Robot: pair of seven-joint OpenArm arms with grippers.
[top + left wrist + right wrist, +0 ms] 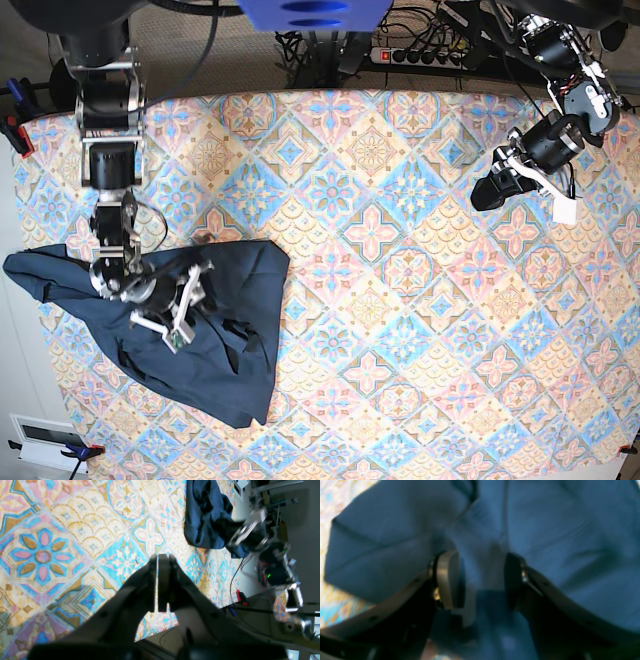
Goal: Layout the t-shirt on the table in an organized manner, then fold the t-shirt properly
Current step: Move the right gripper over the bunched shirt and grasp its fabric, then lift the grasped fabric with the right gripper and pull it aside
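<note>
The dark navy t-shirt [215, 360] lies crumpled in a heap at the left side of the table [400, 300]. My right gripper [190, 300] is down on the heap. In the right wrist view it [481, 580] is open, and a raised fold of the t-shirt [557, 530] sits between its fingers [447, 580]. My left gripper [488, 192] hangs above the far right of the table, well away from the shirt. In the left wrist view it [163, 556] is shut and empty over the patterned cloth [62, 530], with the t-shirt [205, 512] far off.
A power strip [420, 55] and cables lie beyond the table's left edge. A clamp [15, 130] grips the left edge, and a red clamp [241, 597] shows at the table edge in the left wrist view. The shirt heap reaches close to the table's left edge.
</note>
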